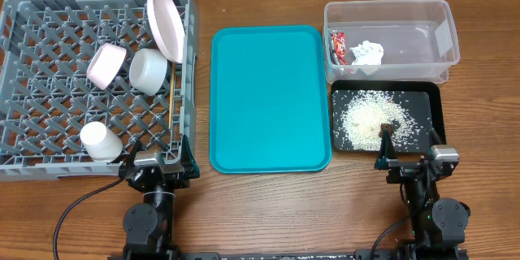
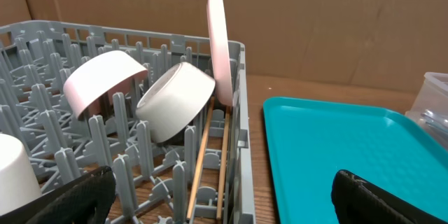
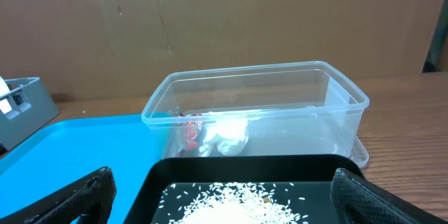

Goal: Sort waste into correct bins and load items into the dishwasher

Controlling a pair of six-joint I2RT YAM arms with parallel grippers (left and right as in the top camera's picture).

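Observation:
The grey dish rack [image 1: 49,65] at the left holds the large pink plate [image 1: 165,23] on edge, the pinkish bowl [image 1: 106,64], the pale bowl [image 1: 149,71], the white cup [image 1: 99,140] and the chopsticks [image 2: 210,155] along its right wall. The clear tub [image 1: 422,16] holds the red wrapper [image 1: 338,47] and the white tissue [image 1: 368,53]. The black tray [image 1: 431,106] holds rice grains [image 1: 370,118] and a brown lump [image 1: 385,127]. My left gripper [image 1: 159,165] is open and empty at the rack's near right corner. My right gripper [image 1: 413,160] is open and empty at the black tray's near edge.
A flat teal tray [image 1: 270,97] lies bare in the middle between the rack and the bins. The wooden table [image 1: 292,211] shows along the front. A cardboard wall stands behind in both wrist views.

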